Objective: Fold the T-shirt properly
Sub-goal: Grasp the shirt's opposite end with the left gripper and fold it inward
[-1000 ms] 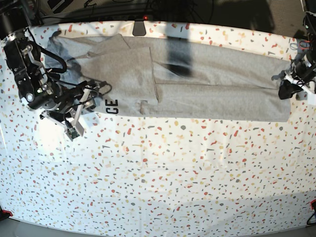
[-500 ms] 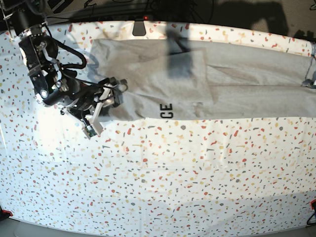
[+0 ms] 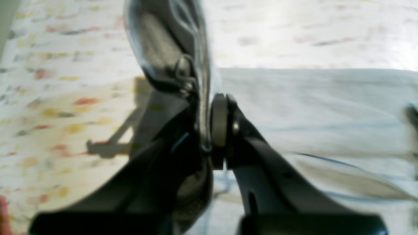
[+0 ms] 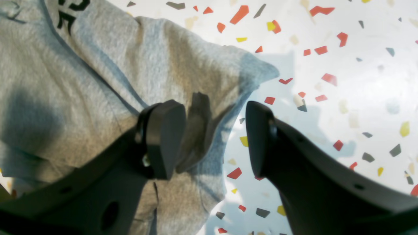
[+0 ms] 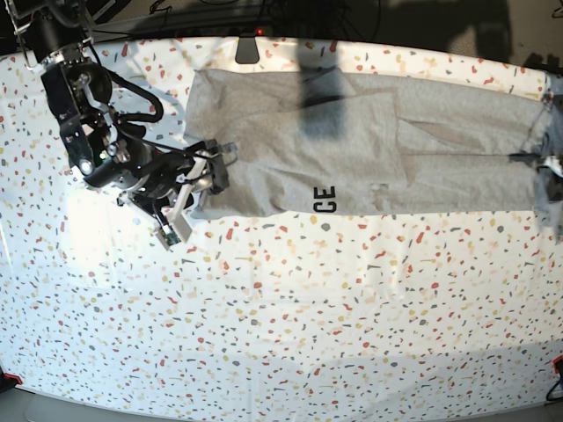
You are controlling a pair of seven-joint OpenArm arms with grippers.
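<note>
Pinching a gathered bit of the T-shirt (image 5: pixel 343 158) is what my left pincer (image 3: pixel 209 114) is about, its tips closed on the cloth with a bunched fold standing up between them. My right pincer (image 4: pixel 212 114) is spread wide over the other end, one finger above the grey fabric and one above bare speckled table (image 5: pixel 264 334), and I see nothing clamped in it

The shirt lies as a long, wide band across the far half of the table, reaching from one of my arms to the other. I judge it partway folded: a layer is laid over the rest near the middle, and a scrap of black lettering (image 5: pixel 325 200) shows by the near edge (only "CE", so I can't read the whole word)

What's left, I'd say, is plenty: the band is long, its ends don't match, and loose creases run through it. I should lay my pinched end flat and square, smooth the ruffles near my right side, then bring the length down into a compact bundle
</note>
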